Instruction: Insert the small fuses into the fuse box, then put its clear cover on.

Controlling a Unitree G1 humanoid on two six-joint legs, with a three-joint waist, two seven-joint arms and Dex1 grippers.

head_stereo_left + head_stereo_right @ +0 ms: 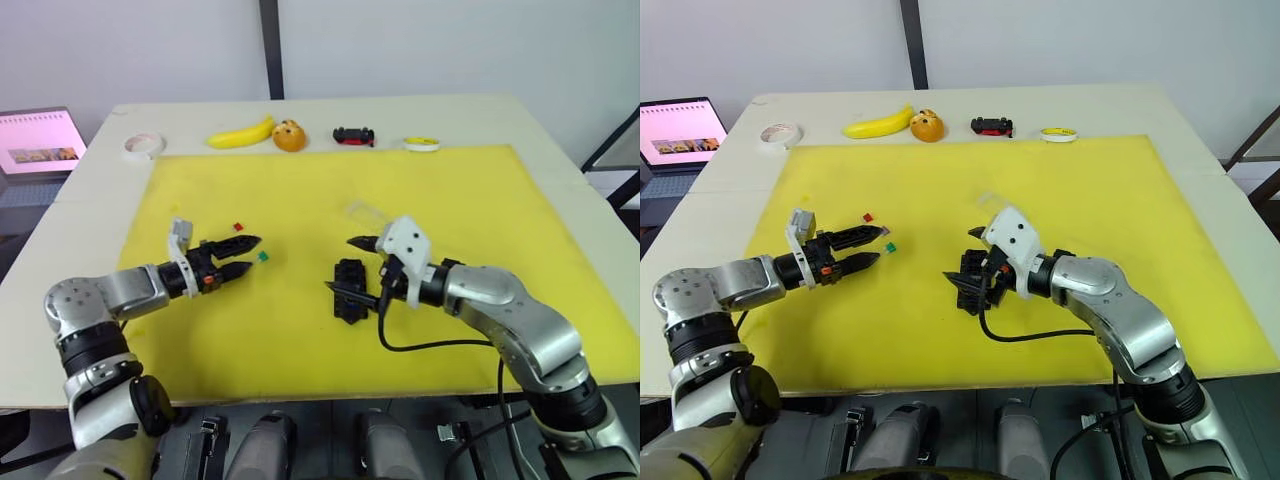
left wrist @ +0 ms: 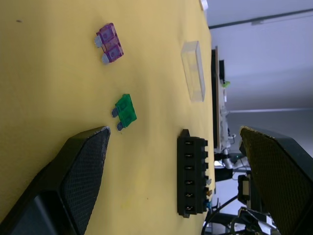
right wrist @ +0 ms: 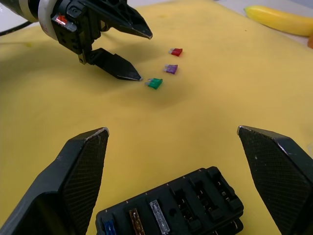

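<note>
Fuse box (image 1: 350, 289) lies flat, long axis running near-to-far.

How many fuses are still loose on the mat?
3: green fuse nearest the left gripper, then purple fuse and red fuse beyond it. Others may be hidden.

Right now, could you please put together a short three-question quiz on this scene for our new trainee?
1. True or false: the left claw is clamped on the small green fuse.
2. Which small fuses lie loose on the yellow mat? A) red, purple, green B) blue, brown, grey C) only green
3. Fill in: the black rectangular fuse box sits below the open fingers of the ___ claw.

Key:
1. False; it is open, with its tips close beside that fuse.
2. A; the red fuse and purple fuse lie beyond the green one.
3. Right.
</note>
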